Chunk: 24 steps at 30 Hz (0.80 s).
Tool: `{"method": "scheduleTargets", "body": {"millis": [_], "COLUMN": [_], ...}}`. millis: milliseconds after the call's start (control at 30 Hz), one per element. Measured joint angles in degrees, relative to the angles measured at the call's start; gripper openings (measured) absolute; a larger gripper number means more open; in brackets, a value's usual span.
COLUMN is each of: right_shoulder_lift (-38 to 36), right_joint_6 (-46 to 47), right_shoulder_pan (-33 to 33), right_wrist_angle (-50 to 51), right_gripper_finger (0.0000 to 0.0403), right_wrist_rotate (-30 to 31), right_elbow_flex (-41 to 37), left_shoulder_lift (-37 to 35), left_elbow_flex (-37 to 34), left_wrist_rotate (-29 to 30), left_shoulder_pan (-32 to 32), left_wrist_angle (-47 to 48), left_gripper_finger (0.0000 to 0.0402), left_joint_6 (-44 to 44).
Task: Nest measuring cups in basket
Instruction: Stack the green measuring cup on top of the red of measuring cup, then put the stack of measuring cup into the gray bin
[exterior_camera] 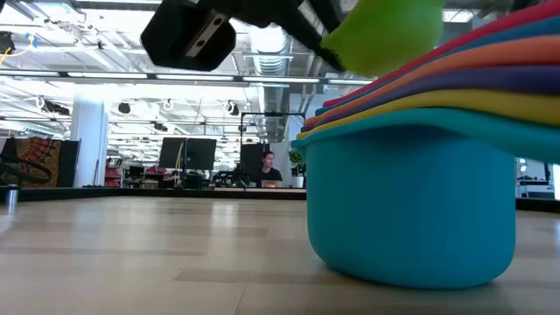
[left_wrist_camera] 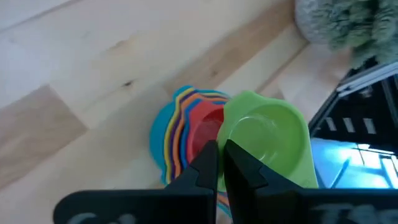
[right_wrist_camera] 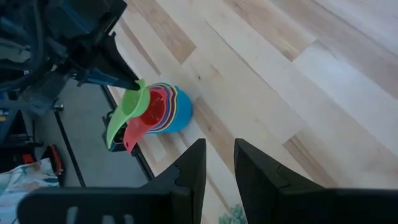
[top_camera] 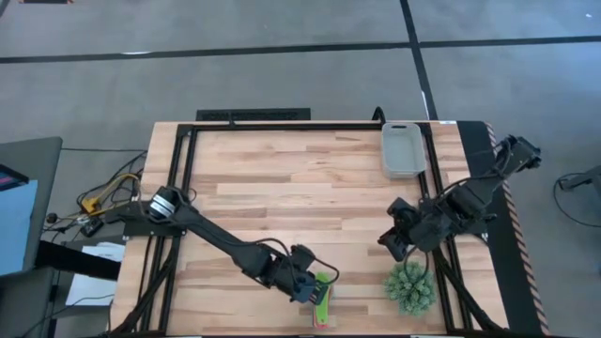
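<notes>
You are seating the green cup (left_wrist_camera: 267, 140) on the nested stack of measuring cups (right_wrist_camera: 163, 111) at the table's (top_camera: 282, 169) near edge. Your left hand (top_camera: 310, 285) is reaching low across the table, fingers pressed together, pinching that cup's rim. Next, carrying the stack to the basket (top_camera: 402, 148), sitting well apart in the far right corner, calls for a firm hold. Your right hand (top_camera: 394, 239) is hovering partly spread near the plant (top_camera: 409, 286).

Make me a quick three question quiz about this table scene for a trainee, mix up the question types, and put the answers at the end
1. True or false: the basket already holds cups.
2. The left gripper is shut on which cup? A green B navy C yellow
3. Fill in: the plant sits nearest the ____ gripper.

Key
1. False; it looks empty, and the cup stack stands at the table's near edge.
2. A, the green cup, tilted over the stack.
3. Right; it hovers empty-handed.
</notes>
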<state>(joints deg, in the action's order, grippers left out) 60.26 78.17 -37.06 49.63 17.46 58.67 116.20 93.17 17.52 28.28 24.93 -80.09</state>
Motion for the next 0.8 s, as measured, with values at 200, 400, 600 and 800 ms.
{"method": "scheduleTargets", "body": {"millis": [200,400,600,800], "right_shoulder_lift": [0.4,0.9,1.0,1.0], "right_joint_6": [1.4,2.5,2.6,2.6], "right_shoulder_pan": [-1.6,-3.5,-3.7,-4.7], "right_wrist_angle": [0.0,0.0,0.0,0.0], "right_gripper_finger": [0.0108,0.0108,0.0108,0.0108], "right_wrist_rotate": [0.6,0.6,0.7,0.7], "right_elbow_flex": [0.0,0.0,0.0,0.0], "left_shoulder_lift": [1.3,1.2,1.2,0.8], "left_elbow_flex": [-0.1,0.0,0.0,1.9], "left_wrist_rotate": [-0.7,0.7,-0.8,-2.1], "left_shoulder_pan": [0.3,0.3,0.4,1.6], "left_wrist_angle": [0.3,-0.2,-0.2,-0.1], "left_gripper_finger": [0.0003,0.0029,0.0068,0.0096], "left_joint_6": [-0.2,-0.6,-1.4,-2.8]}}
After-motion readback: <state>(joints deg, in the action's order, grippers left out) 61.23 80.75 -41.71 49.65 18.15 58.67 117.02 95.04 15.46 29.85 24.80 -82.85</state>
